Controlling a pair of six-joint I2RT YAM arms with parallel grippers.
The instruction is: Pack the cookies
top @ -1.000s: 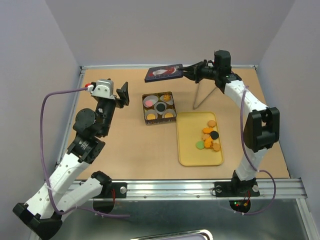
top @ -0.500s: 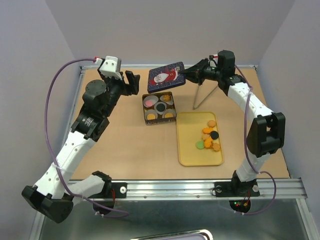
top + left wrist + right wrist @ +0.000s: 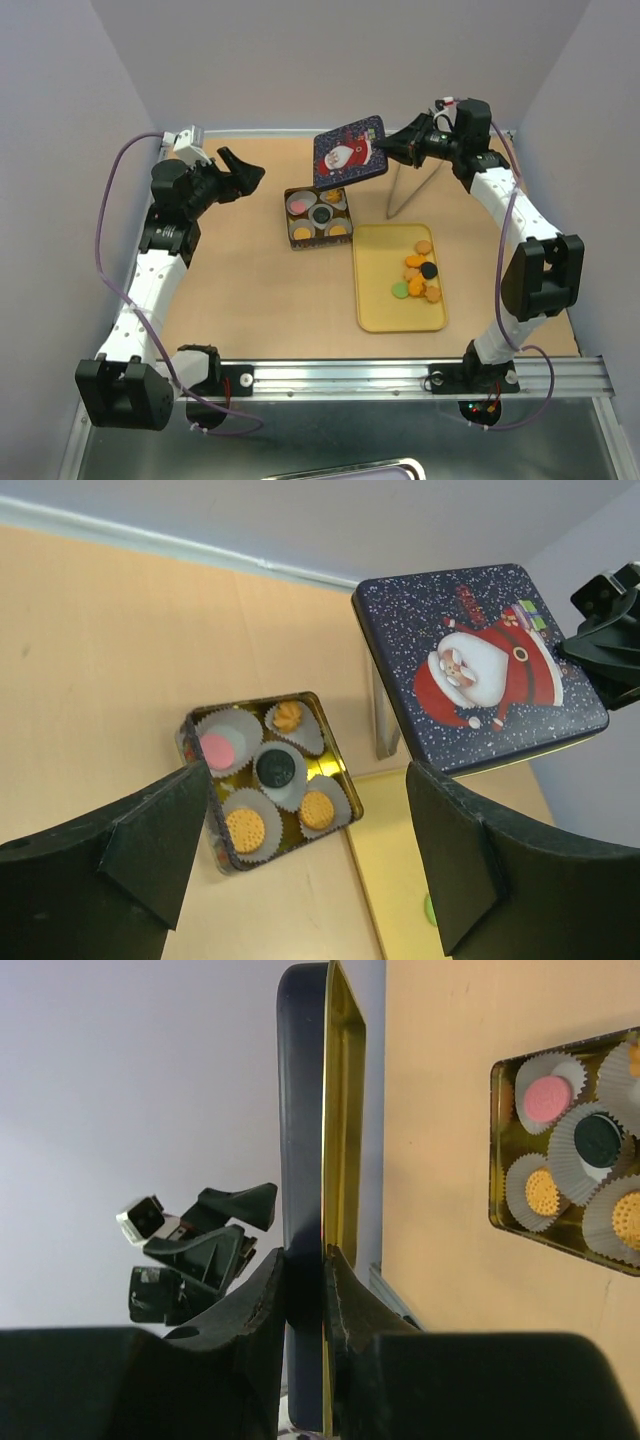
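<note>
The right claw [image 3: 392, 150] is clenched on one edge of the single Santa lid [image 3: 348, 152], which is tilted in the air. Below the lid, between the two claws, one square tin [image 3: 297, 238] rests on the counter [image 3: 260, 290]. It holds five cookies [image 3: 321, 214] in white liners [image 3: 238, 723]: one pink, one black, three orange. The left claw [image 3: 243, 178] hangs released, gripping nothing. Nearer the arm bases than the right claw, one yellow tray [image 3: 380, 305] carries about seven loose cookies: five orange or tan, one black, one green.

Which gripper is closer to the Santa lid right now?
Right. The right gripper is clamped on the lid's edge, holding it tilted above the open tin. The left gripper hangs open to the lid's left, not touching it.
</note>
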